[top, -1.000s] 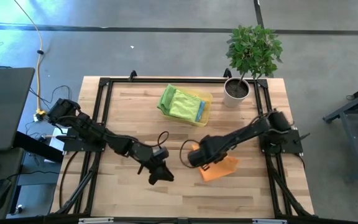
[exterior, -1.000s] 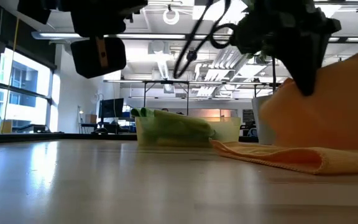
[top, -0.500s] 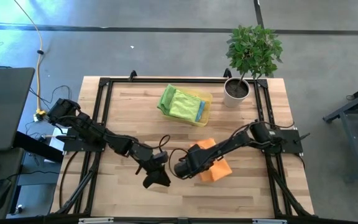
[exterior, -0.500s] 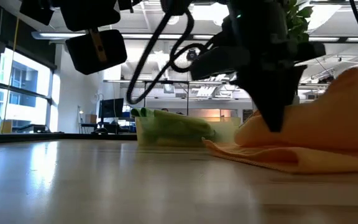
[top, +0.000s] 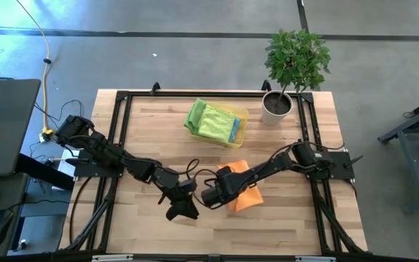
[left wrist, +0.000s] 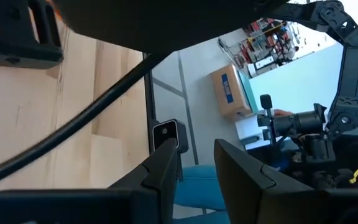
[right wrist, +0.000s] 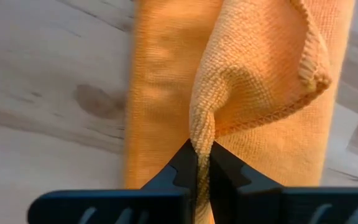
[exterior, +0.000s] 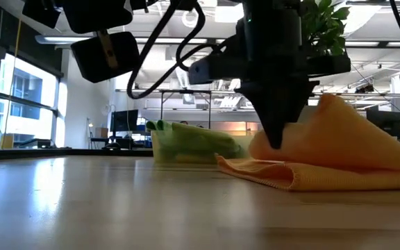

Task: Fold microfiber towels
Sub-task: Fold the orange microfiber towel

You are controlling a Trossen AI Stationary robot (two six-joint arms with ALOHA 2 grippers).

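An orange towel point(top: 244, 193) lies on the wooden table right of centre, partly folded over itself; it also shows in the low view point(exterior: 339, 149). My right gripper point(top: 211, 196) stands at the towel's left end, shut on it, with its fingers pointing down point(exterior: 276, 142). My left gripper point(top: 182, 209) hovers above the table just left of it, open and empty point(left wrist: 197, 168). Green towels point(top: 211, 121), with a strip of blue beside them, lie heaped in a yellow tray point(top: 240, 116) at the far middle. My right gripper pinches a raised ridge of the orange cloth point(right wrist: 202, 138) between its two fingertips, from above, pointing down. A hemmed edge point(right wrist: 303, 81) curls just beside the hold; one layer or several, I cannot tell. The held part stands lifted and slack, and the lower layer point(exterior: 290, 177) lies on the table.
A potted plant point(top: 293, 65) stands at the far right corner. A black frame point(top: 122, 98) runs round the table's edges. Bare wood lies along the near edge and at the left point(top: 144, 138).
My right gripper has gone toward the table's left edge and down, carrying the held part of the orange towel with it. The towel has been drawn over itself, and the whole cloth has shifted left along the table.
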